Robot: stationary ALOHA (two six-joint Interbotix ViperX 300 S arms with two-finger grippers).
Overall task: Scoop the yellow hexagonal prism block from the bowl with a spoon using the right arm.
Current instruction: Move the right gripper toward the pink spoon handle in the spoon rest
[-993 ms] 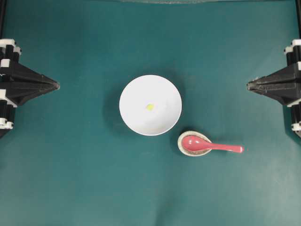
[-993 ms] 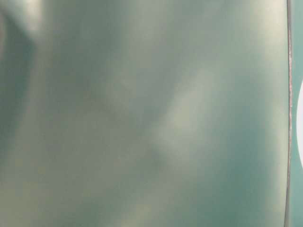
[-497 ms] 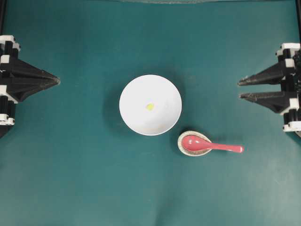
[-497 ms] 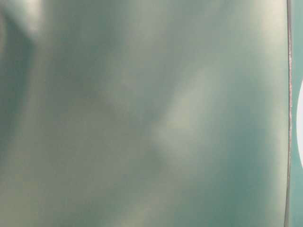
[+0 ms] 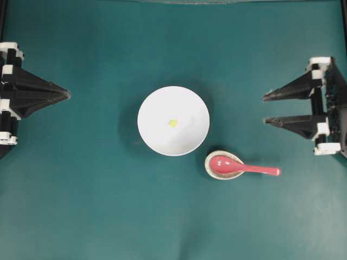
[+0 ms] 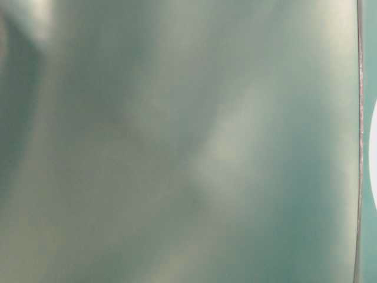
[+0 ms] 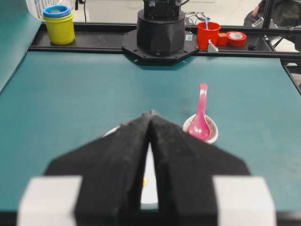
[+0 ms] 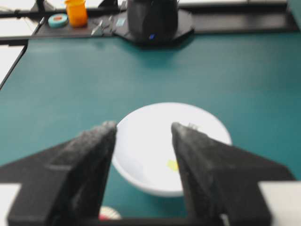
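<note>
In the overhead view the white bowl [image 5: 157,108] sits mid-table with the tiny yellow hexagonal prism block [image 5: 172,123] lying inside it. The red-pink spoon [image 5: 244,168] rests with its scoop in a small speckled dish [image 5: 217,176] just right of and below the bowl, handle pointing right. My right gripper [image 5: 264,109] hovers open and empty at the right edge, well away from the spoon. Through its fingers, the right wrist view shows the bowl [image 8: 155,141] and block [image 8: 172,165]. My left gripper [image 5: 68,95] is shut at the left edge, holding nothing.
Beyond the table's far rail the left wrist view shows a yellow cup with blue rings [image 7: 59,23], a red cup [image 7: 208,34] and the right arm's base [image 7: 160,28]. An orange cup [image 8: 76,12] stands beside the left arm's base. The table-level view is a blur.
My right gripper went from shut to wide open and edged a little leftward over the table. The left arm, bowl, block and spoon stayed put.
</note>
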